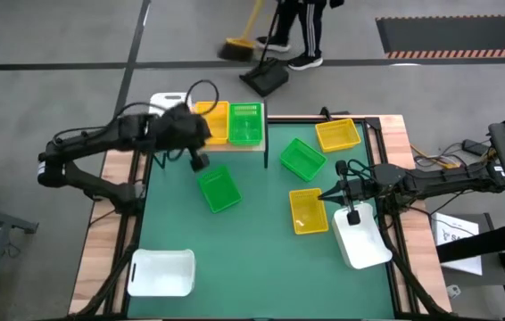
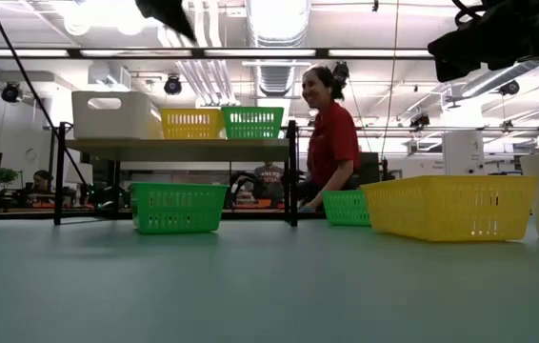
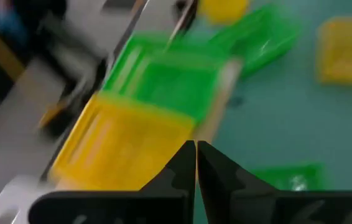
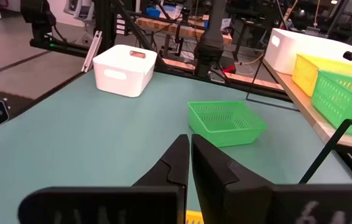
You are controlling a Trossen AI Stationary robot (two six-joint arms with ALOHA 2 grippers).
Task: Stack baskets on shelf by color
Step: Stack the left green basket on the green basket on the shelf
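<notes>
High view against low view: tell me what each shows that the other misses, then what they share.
Only the high view shows both hands in full, left above the mat near the shelf, right over a white basket, plus another white basket at the near corner. Only the low view shows a person in red behind the table. Both show the shelf holding white, yellow and green baskets.

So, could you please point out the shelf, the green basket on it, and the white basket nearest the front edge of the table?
Shelf (image 1: 275,145): high view, bare right end of the plank.
Green basket on the shelf (image 1: 245,124): high view, inside bottom.
White basket at the front (image 1: 161,272): high view, its middle.
</notes>
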